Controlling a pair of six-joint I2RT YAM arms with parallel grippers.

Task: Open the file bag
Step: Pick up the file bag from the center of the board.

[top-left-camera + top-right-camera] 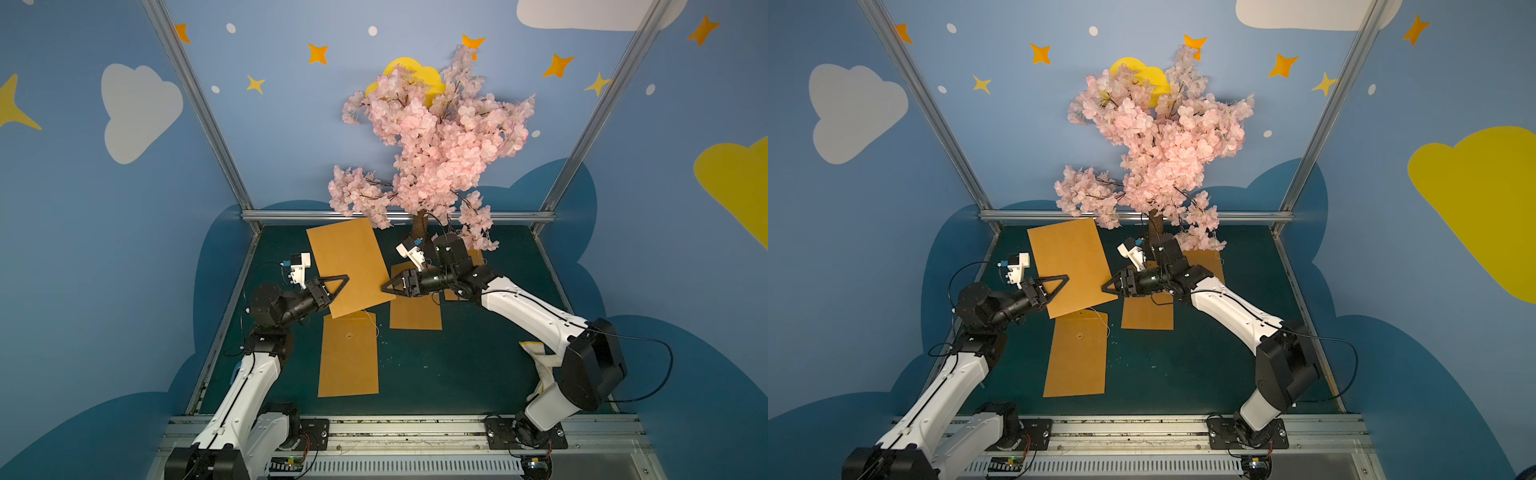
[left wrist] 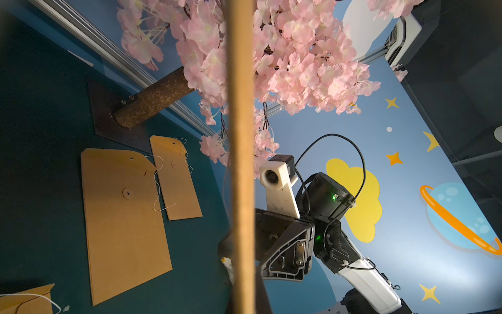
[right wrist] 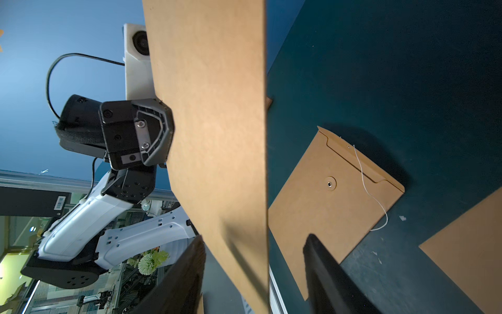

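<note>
Raised bag [image 1: 349, 257] held at its left edge by the left tool [image 1: 344, 281], clamped tight; right tool [image 1: 384, 286] wide, jaws astride the right edge (not closed on it), above the desk [image 1: 457, 365].

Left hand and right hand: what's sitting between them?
The lifted file bag, pinched by the left hand and reaching the right hand; both top views show it.

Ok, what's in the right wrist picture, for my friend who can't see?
A raised brown file bag fills the middle, its far edge clamped by the left pincer, its near edge inside the open right pincer. A second file bag lies flat on the green table, string loose.
</note>
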